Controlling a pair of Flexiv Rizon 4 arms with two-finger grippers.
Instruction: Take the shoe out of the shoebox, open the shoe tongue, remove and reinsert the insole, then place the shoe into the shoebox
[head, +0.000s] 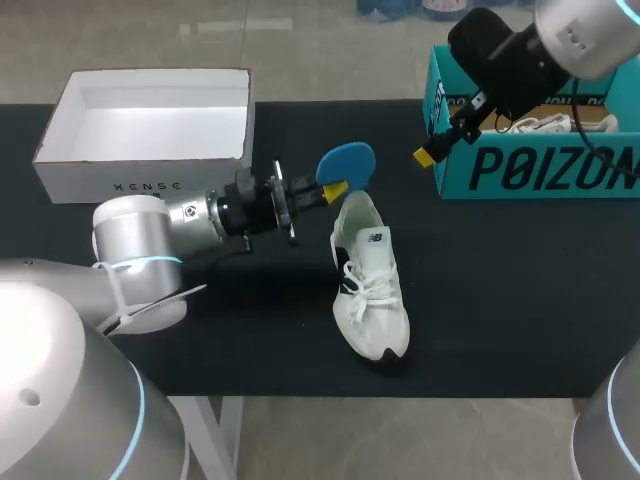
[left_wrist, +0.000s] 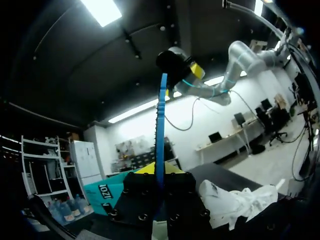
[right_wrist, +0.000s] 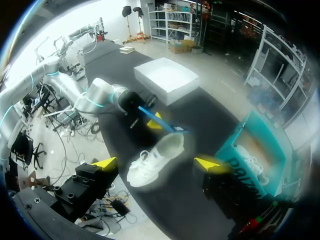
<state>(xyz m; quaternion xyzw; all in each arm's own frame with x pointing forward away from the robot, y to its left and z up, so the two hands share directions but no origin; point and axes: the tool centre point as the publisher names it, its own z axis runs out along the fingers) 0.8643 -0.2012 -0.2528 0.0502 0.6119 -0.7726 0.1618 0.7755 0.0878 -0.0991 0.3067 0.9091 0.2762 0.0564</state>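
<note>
A white shoe (head: 369, 282) with a dark heel patch (left_wrist: 235, 202) lies on the black table, toe toward the front edge; it also shows beside my left gripper and ahead of my right gripper (right_wrist: 152, 160). My left gripper (head: 333, 190) is shut on a blue insole (head: 347, 160), held edge-on above the shoe's heel opening (left_wrist: 161, 135), (right_wrist: 159, 120). My right gripper (head: 428, 153) hangs open and empty in front of the teal shoebox (head: 530, 160), its yellow tips spread wide (right_wrist: 157, 164). A second white shoe (head: 545, 124) lies inside the teal box.
A white open box (head: 150, 130) stands at the back left of the table. The teal shoebox occupies the back right corner. Bare black tabletop (head: 500, 300) stretches right of the shoe.
</note>
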